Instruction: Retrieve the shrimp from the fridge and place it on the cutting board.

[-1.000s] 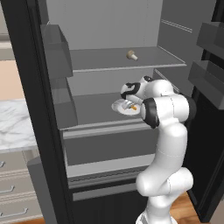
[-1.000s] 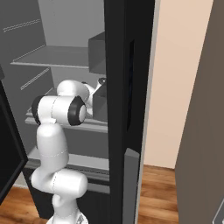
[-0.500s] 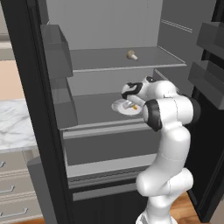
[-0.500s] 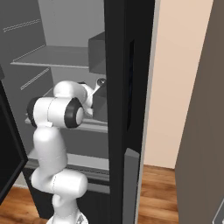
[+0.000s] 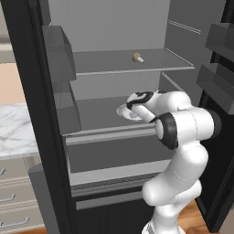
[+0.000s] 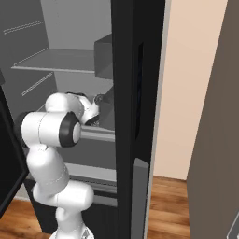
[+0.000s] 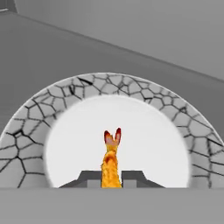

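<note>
In your hand view the gripper point(image 7: 111, 178) is pinched tight on the shrimp point(image 7: 111, 159), whose lower end is hidden between the tips. It sits over the white plate point(image 7: 30, 118), rim cut off, on the fridge point(image 5: 91, 116) shelf; a beige mushroom-shaped object point(image 5: 137, 58) stands farther up.

Glossy white arm point(image 5: 180, 151) built of rounded, bulbous segments. Dark grey to black bands at the joints, one broad ring point(image 5: 165, 130) around the elbow, another point(image 6: 70, 133) seen from the right base view. Smooth shells, no cables, screws or markings visible. White hand point(image 5: 137, 101) with a black collar on top. Two small dark grey fingertips point(image 7: 131, 178), flat and wedge-shaped, in the hand view.
</note>
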Robot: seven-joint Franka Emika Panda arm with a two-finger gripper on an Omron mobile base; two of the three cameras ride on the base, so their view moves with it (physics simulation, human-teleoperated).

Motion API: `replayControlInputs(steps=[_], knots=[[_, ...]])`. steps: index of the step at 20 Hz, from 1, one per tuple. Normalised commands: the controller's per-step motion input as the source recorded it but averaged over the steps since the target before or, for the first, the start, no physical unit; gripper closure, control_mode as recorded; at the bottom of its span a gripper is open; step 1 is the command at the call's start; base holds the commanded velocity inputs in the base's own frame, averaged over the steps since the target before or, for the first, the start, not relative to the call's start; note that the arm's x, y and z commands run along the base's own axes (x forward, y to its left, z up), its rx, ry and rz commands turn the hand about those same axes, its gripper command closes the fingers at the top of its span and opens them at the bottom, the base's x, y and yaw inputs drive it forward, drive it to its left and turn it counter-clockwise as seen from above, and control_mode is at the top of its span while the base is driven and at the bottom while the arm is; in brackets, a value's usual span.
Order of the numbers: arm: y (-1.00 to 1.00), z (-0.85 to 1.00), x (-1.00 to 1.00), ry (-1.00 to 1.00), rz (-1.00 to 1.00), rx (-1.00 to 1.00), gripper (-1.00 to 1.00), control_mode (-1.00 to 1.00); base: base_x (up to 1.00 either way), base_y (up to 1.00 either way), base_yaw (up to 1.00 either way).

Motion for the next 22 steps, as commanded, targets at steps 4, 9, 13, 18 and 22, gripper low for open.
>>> replayControlInputs(steps=[4, 9, 13, 18, 22], knots=[[0.0, 0.59, -0.26, 0.0, -0.08, 0.0, 1.0, -1.0, 0.0, 0.0, 0.0], [0.0, 0.5, -0.73, 0.06, -0.12, -0.01, 1.0, -1.0, 0.0, 0.0, 0.0], [0.0, 0.78, -0.42, 0.1, -0.13, 0.0, 1.0, -1.0, 0.0, 0.0, 0.0], [0.0, 1.0, -0.08, 0.18, -0.14, 0.0, 1.0, -1.0, 0.0, 0.0, 0.0], [0.0, 1.0, -0.04, 0.19, -0.14, 0.0, 1.0, -1.0, 0.0, 0.0, 0.0]])
